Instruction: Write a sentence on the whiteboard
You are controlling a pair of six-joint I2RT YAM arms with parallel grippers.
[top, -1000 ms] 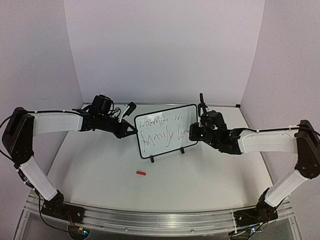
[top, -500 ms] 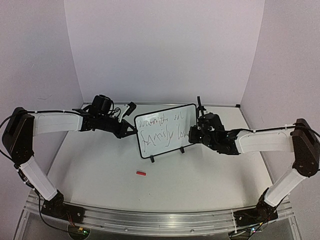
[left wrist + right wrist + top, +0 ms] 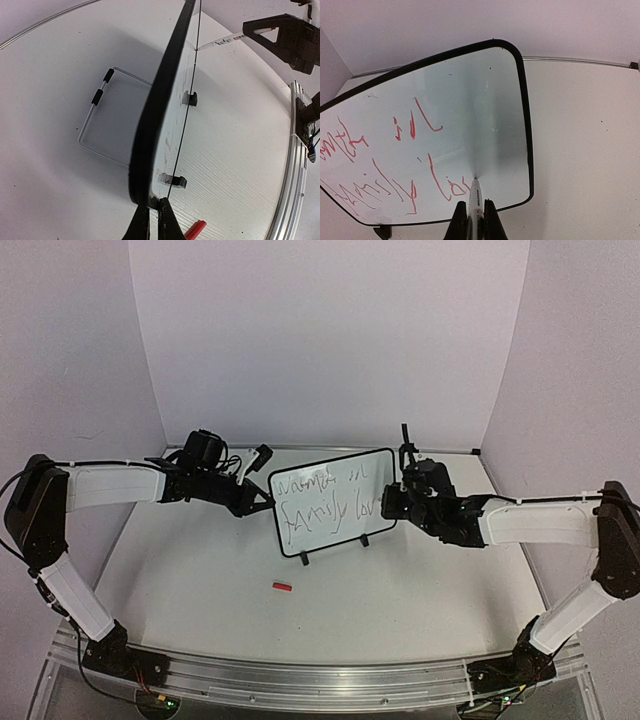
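The whiteboard (image 3: 322, 536) stands upright on two black clip feet (image 3: 305, 560) in the middle of the table. The sentence (image 3: 325, 502) runs across it in two scrawled lines, red in the right wrist view (image 3: 395, 150). My left gripper (image 3: 266, 498) is shut on the board's left edge (image 3: 150, 165), seen edgewise in the left wrist view with the fingertips (image 3: 165, 220) pinching the frame. My right gripper (image 3: 475, 215) is shut on a white marker (image 3: 475, 200). The marker's tip touches the board (image 3: 505, 100) just right of the last red letters, near the lower right corner.
A red marker cap (image 3: 282, 587) lies on the table in front of the board. A thin wire stand (image 3: 97, 127) lies behind the board. An aluminium rail (image 3: 300, 680) runs along the near edge. Backdrop walls close in the left, back and right sides.
My right gripper with the marker shifted slightly left and down along the board, then came back. The left arm and the whiteboard have not moved.
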